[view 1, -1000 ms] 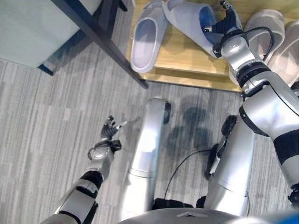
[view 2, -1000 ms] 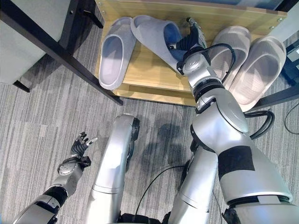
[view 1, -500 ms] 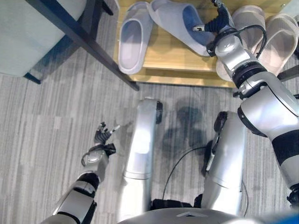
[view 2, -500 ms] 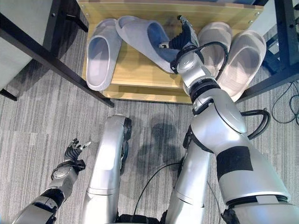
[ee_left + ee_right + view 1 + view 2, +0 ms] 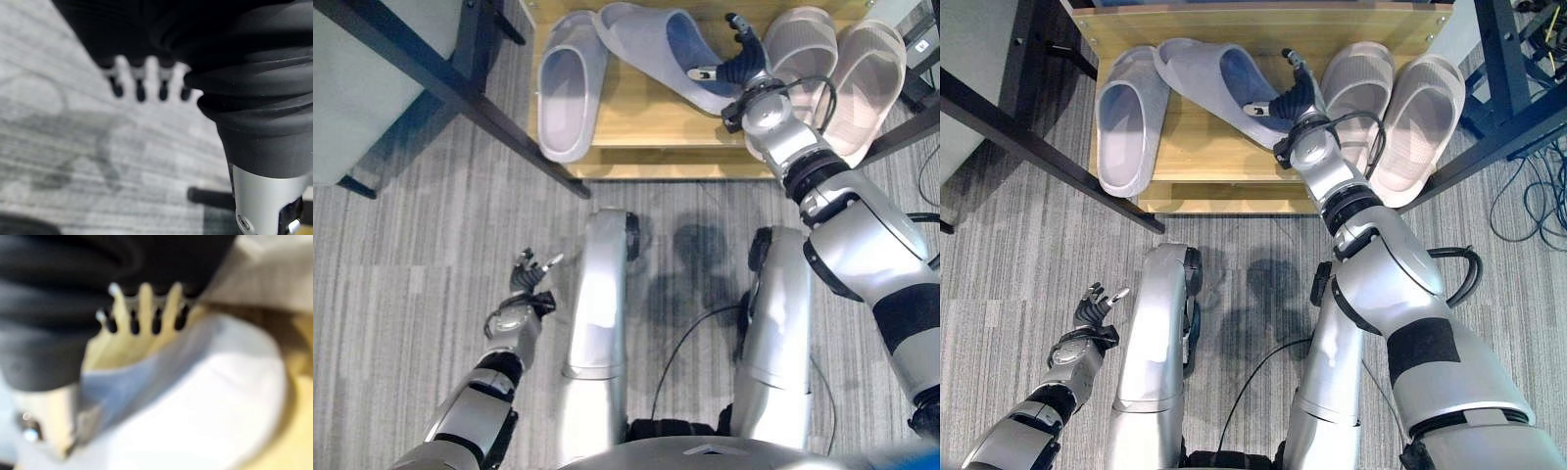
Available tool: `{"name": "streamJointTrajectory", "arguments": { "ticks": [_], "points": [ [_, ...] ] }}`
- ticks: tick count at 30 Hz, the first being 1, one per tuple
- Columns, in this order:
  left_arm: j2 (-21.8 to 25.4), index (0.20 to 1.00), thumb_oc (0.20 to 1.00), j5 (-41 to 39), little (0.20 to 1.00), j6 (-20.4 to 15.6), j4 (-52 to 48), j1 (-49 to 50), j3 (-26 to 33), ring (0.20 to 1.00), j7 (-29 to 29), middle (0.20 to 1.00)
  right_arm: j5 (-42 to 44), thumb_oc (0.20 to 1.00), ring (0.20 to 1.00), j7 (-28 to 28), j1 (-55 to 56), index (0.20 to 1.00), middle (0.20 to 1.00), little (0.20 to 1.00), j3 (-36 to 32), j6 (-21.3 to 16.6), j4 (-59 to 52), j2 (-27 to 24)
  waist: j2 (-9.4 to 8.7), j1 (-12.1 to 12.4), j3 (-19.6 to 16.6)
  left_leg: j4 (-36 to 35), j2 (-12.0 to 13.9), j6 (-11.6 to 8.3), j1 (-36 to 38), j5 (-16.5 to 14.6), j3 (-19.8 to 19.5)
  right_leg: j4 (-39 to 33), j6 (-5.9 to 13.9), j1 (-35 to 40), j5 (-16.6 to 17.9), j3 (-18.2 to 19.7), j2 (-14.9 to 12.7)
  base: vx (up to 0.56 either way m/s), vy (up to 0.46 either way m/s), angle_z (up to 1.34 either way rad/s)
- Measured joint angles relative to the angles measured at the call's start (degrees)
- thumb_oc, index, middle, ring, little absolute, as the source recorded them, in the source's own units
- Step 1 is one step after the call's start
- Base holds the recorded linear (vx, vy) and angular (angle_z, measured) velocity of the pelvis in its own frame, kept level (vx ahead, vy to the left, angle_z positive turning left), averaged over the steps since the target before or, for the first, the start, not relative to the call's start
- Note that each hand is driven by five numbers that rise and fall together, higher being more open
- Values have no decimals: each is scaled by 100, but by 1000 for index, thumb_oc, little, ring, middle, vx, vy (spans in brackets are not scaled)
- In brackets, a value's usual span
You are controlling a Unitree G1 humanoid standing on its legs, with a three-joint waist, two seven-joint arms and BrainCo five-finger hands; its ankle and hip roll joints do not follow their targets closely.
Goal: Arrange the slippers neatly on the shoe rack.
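A wooden shoe rack (image 5: 636,122) holds two lavender slippers and two beige ones. One lavender slipper (image 5: 570,88) lies straight at the left. The other lavender slipper (image 5: 646,39) lies at a slant, its toe against the first one's toe. My right hand (image 5: 736,64) is open at the slanted slipper's heel, with straight fingers (image 5: 144,303) along its rim and the thumb spread over the sole (image 5: 205,396). The beige slippers (image 5: 803,39) (image 5: 867,69) lie side by side just right of that hand. My left hand (image 5: 524,289) hangs open and holding nothing low over the carpet, well in front of the rack.
A dark metal table frame (image 5: 440,73) slants across the rack's left front corner. Another black frame (image 5: 1508,117) stands at the right, with cables (image 5: 1538,196) on the floor past it. Grey striped carpet (image 5: 411,245) lies in front of the rack.
The camera has shifted, so more of the rack's right side shows. My right hand stays at the slanted slipper's heel. My left hand hangs where it was.
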Motion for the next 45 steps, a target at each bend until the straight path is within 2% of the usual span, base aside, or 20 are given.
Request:
{"name": "streamJointTrajectory", "arguments": {
  "ticks": [5,7,9,12,19,23,27,38,45],
  "points": [
    [5,1000,1000,4,1000,-3,-28,-2,74,1000,26,1000,-73,1000,1000,54,233,1000,1000,1000,28,-71,-815,-100,-5,-64,2,0,4,3,2,-7,-8,3,0,-4,0,-3,11,0,0,0],
    [1,1000,1000,7,1000,-46,-306,282,294,1000,24,1000,-212,1000,1000,98,581,1000,1000,1000,42,-151,-1755,-358,-28,-69,10,1,7,-10,13,-28,-8,-10,0,-4,0,-4,42,-8,-10,-5],
    [0,1000,1000,5,1000,-14,-251,437,354,1000,28,1000,-319,1000,1000,133,609,1000,1000,1000,157,-193,-1838,-402,-43,-78,17,0,11,-14,19,-35,-12,-9,-1,-8,0,-1,54,-4,-7,-2],
    [-2,1000,1000,20,1000,-12,-528,765,458,1000,33,1000,-830,1000,1000,153,967,1000,1000,1000,188,-173,-2707,-730,-105,-84,31,-1,31,-28,35,-50,-20,-17,-3,-15,-1,-4,91,-10,-12,-3],
    [-3,1000,1000,190,1000,-7,-916,822,512,1000,83,1000,-1914,1000,1000,178,1967,1000,1000,1000,-214,-149,-3924,-914,-129,-215,28,-21,79,-27,88,-89,-10,-40,-19,-2,-8,-3,117,-10,-16,-3],
    [-1,1000,1000,347,1000,-11,-1002,806,572,1000,166,1000,-2289,1000,1000,189,2311,1000,1000,1000,-334,-98,-4109,-948,-128,-329,29,-23,95,-29,87,-91,-6,-42,-19,-17,-8,-1,147,-4,-7,-2],
    [-2,1000,1000,405,1000,-10,-1036,801,573,1000,170,1000,-2335,1000,1000,192,2418,1000,1000,1000,-391,-105,-4149,-939,-126,-333,30,-27,104,-30,89,-92,-8,-42,-19,-30,-8,-2,162,0,-2,-1],
    [-7,1000,1000,477,1000,-9,-1039,798,570,1000,192,1000,-2335,1000,1000,192,2415,1000,1000,1000,-391,-104,-4071,-886,-100,-273,45,-28,97,-31,93,-92,-2,-42,-19,-22,-8,3,154,0,0,0],
    [-10,1000,1000,511,1000,-9,-1062,834,569,1000,240,1000,-2335,1000,1000,310,2282,1000,1000,1000,-210,-102,-4109,-850,-90,-151,50,-32,97,-31,122,-92,-6,-37,-19,-3,-8,-2,153,0,0,0]
  ]
}}
